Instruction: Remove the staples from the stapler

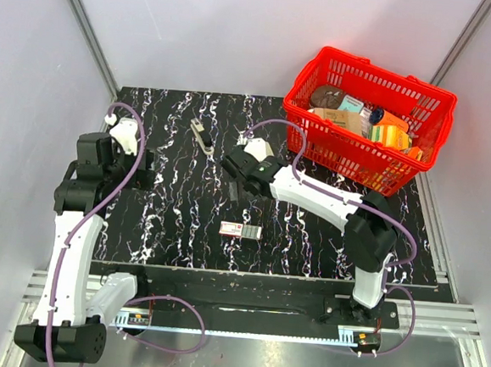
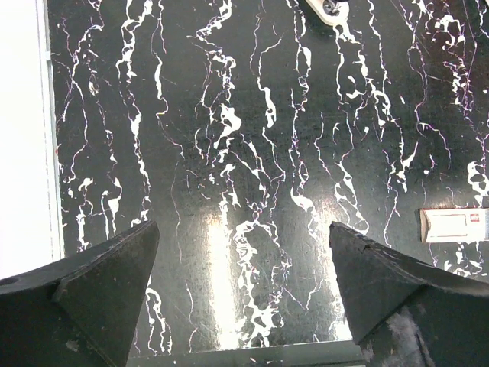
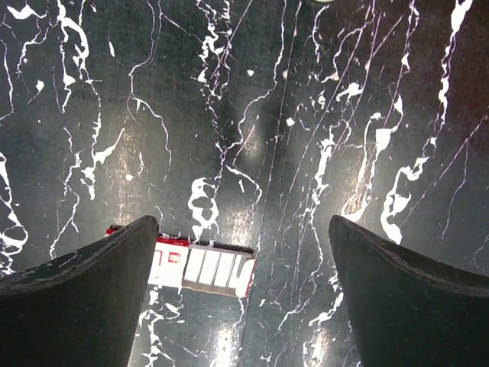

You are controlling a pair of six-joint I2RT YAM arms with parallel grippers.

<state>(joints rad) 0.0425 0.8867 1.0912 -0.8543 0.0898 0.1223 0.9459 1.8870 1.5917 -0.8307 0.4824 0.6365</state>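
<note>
- Right claw (image 3: 243, 222) hangs spread wide and empty above the middle of the black marbled surface (image 1: 174, 229), fingers pointing down, nothing between them.
- Left claw (image 2: 243, 229) is likewise spread to its full width and holds nothing. It hovers over bare marbling toward the left edge.
- Just below the right claw, toward the near edge, lies a small red-and-white box (image 3: 202, 267). It sits flat and untouched, and shows at the right margin of the left wrist view too.
- The stapler (image 1: 202, 136), a slim dark-and-silver bar, lies close to the far edge, left of the middle. It is beyond both claws and apart from each. Whether it is shut or hinged open is too small to tell.
- A red basket (image 1: 430, 104) of packaged goods fills the far right corner, well apart from the work.
- Judged from this, the job stands at its opening step: approach, with the stapler not yet handled.
- The next move likely calls for one claw to reach toward the far edge and pin the stapler's body while the other works the magazine open.
</note>
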